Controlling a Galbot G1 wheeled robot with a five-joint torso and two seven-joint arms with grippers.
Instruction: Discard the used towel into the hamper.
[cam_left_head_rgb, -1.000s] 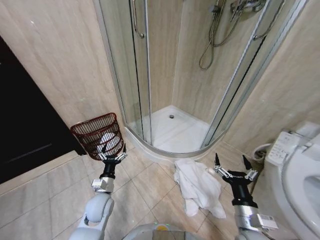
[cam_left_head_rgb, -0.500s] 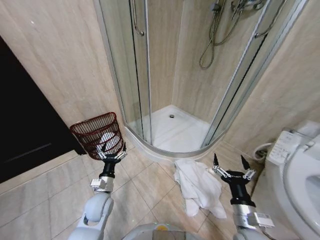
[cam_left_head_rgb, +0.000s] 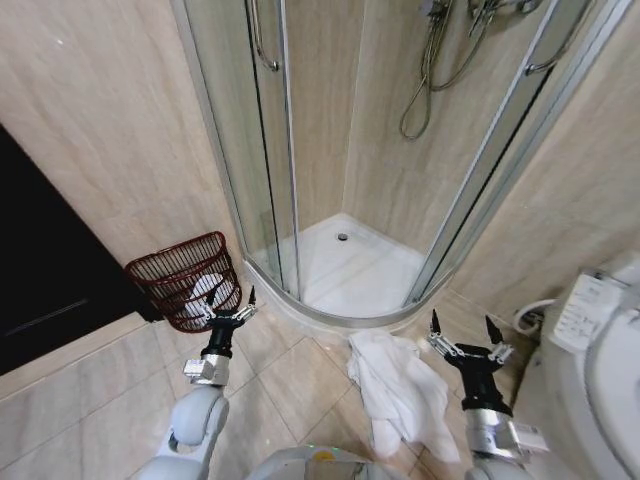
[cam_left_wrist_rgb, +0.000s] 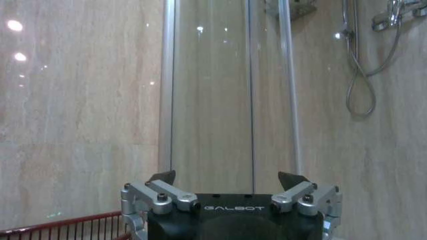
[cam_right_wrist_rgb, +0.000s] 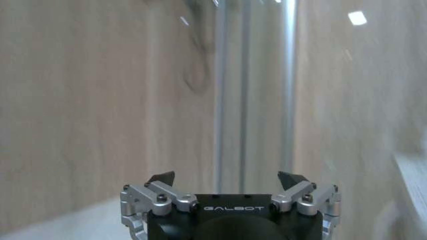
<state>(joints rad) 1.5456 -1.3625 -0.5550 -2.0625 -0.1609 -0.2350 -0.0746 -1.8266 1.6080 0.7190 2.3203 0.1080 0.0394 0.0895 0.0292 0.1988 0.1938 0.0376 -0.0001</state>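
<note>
Presently, one crumpled white cloth towel (cam_left_head_rgb: 400, 392) lies on the beige tiled floor (cam_left_head_rgb: 80, 420), just outside the curved glass shower enclosure (cam_left_head_rgb: 262, 150). One dark reddish-brown open-weave wire hamper (cam_left_head_rgb: 178, 276) stands against the wall, something white inside. Left tool (cam_left_head_rgb: 232, 306) hangs near the hamper's front, fingers spread wide, empty. Right tool (cam_left_head_rgb: 464, 337) hangs just beside the towel, equally wide, empty. Both tool bodies read "GALBOT".

Head view looks down over floor; wrist views face shower glass (cam_left_head_rgb: 270, 150), shared.
</note>
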